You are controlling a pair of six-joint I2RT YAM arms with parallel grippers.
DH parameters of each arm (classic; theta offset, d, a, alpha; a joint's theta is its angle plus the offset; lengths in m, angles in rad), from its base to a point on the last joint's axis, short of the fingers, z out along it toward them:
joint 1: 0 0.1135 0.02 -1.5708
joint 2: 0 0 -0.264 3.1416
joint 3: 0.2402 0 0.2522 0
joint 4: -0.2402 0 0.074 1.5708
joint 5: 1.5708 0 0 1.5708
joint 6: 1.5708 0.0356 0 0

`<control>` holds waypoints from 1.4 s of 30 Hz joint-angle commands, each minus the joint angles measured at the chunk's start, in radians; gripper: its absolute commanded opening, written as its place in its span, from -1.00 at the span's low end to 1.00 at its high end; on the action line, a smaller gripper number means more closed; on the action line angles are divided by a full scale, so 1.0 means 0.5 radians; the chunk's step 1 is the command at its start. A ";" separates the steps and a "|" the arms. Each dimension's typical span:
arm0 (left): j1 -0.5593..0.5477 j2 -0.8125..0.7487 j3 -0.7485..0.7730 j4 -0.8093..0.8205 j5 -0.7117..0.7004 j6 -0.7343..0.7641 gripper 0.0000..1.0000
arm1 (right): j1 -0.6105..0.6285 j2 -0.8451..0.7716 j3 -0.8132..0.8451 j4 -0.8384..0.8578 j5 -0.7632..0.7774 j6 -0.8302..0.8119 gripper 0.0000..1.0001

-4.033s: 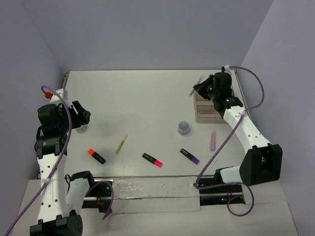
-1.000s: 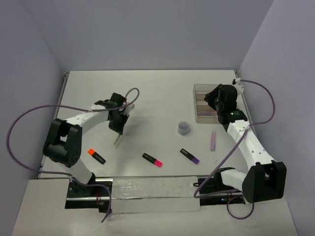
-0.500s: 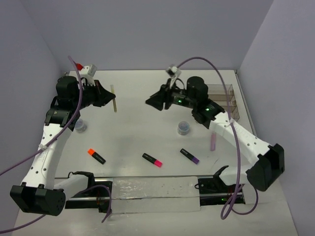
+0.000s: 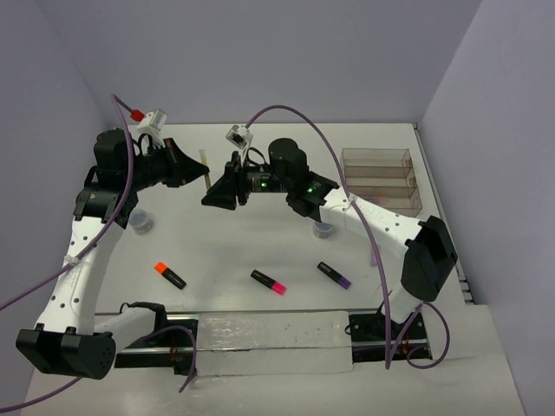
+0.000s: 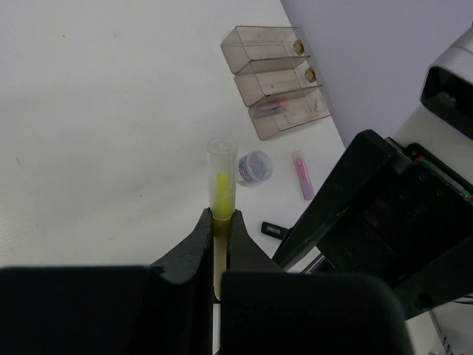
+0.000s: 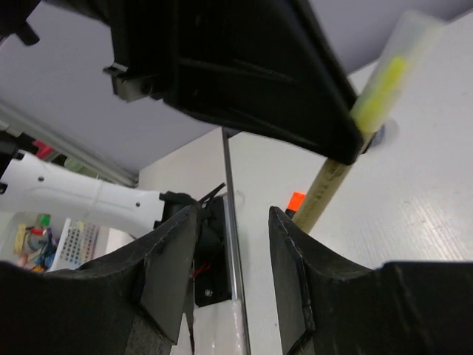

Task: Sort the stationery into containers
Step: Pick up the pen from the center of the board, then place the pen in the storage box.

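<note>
Left pincer [image 5: 222,225]: I see it clamped on a thin beige stick [image 5: 221,185] with a clear cap, held above the bench [image 4: 260,243].
Right pincer [image 6: 230,237]: matte black, apart, empty, just beside the stick.
Tray [image 4: 379,178]: clear plastic, three long compartments, on the bench's far right.
Wrist views only: yellow tip inside the cap.

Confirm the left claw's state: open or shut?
Shut, on the beige stick. In the left wrist view the left claw pinches its shaft with no gap showing, the stick lifted off the table.
</note>
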 commanded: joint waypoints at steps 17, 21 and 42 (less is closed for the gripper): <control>0.007 -0.026 0.059 0.032 -0.012 0.028 -1.00 | 0.030 -0.039 0.213 -0.274 0.592 -0.100 0.01; 0.007 -0.036 0.033 0.041 0.031 -0.014 -1.00 | 0.033 0.093 0.295 -0.227 0.495 0.005 -0.10; 0.010 0.028 0.177 -0.032 -0.104 0.081 0.98 | -0.447 -0.063 -0.139 0.180 0.350 0.783 -1.00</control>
